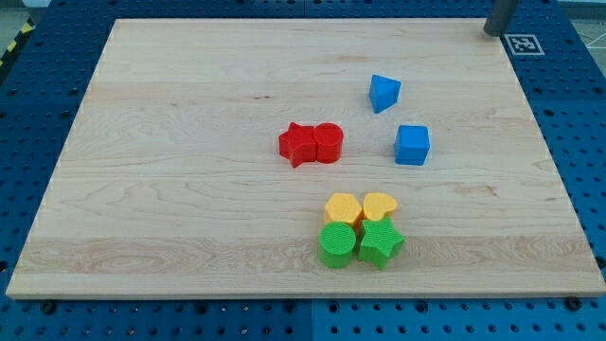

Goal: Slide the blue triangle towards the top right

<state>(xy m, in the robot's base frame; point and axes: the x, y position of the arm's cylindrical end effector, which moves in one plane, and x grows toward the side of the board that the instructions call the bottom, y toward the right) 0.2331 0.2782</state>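
The blue triangle (383, 93) lies on the wooden board (189, 142), right of centre and toward the view's top. My tip (494, 30) is the lower end of a dark rod at the view's top right corner, at the board's edge. It is far up and right of the blue triangle and touches no block.
A blue cube (412, 145) lies just below and right of the triangle. A red star (298, 144) and red cylinder (328, 143) touch near the centre. A yellow hexagon (342, 208), yellow heart (380, 206), green cylinder (337, 244) and green star (380, 242) cluster below.
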